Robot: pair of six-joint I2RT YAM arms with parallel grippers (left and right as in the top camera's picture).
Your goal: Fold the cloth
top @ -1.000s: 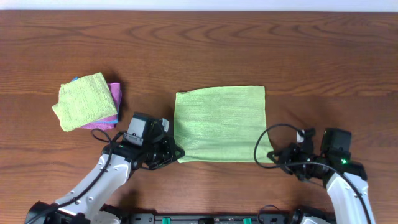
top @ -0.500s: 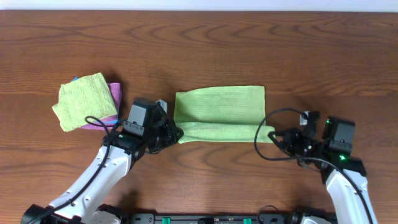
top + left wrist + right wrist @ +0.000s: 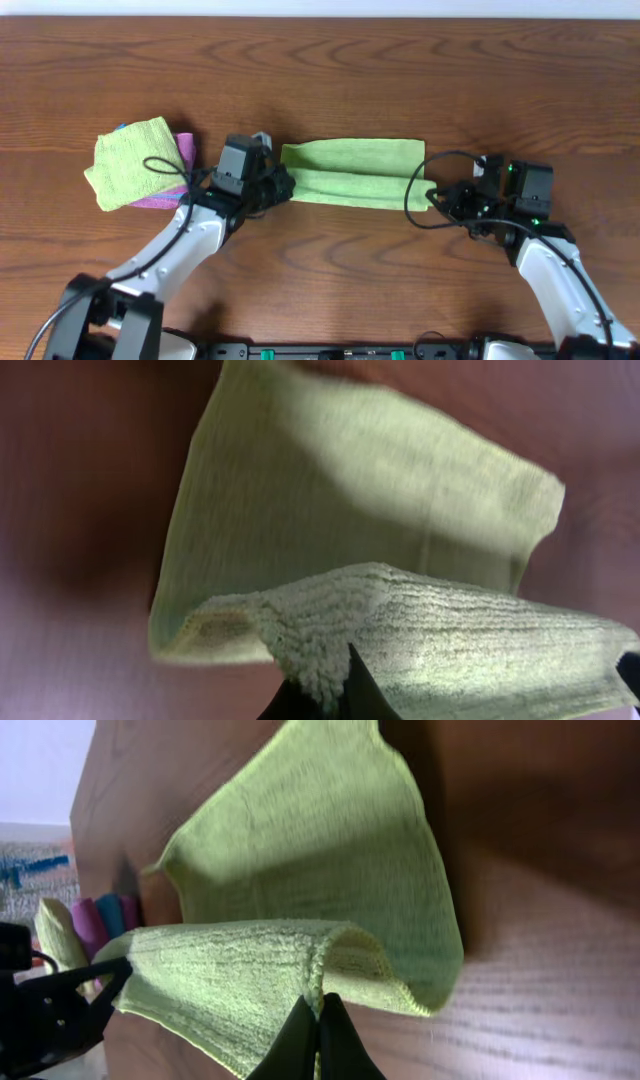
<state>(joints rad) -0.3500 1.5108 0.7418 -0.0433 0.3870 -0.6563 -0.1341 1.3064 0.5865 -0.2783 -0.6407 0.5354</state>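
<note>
A light green cloth point(image 3: 355, 172) lies in the middle of the wooden table, its near half lifted and rolled back over its far half. My left gripper point(image 3: 281, 187) is shut on the cloth's near left corner point(image 3: 320, 660). My right gripper point(image 3: 436, 197) is shut on the near right corner point(image 3: 322, 982). Both corners hang above the table with the raised edge stretched between them. The far edge rests flat on the table.
A stack of folded cloths point(image 3: 142, 164), yellow-green on top with pink and blue beneath, sits left of the left arm. It also shows in the right wrist view point(image 3: 85, 927). Bare wood point(image 3: 400, 80) surrounds the cloth.
Both grippers have carried the cloth's near edge up and away from me, over the far half. The cloth, flat a second ago, now shows as a narrow folded band.
</note>
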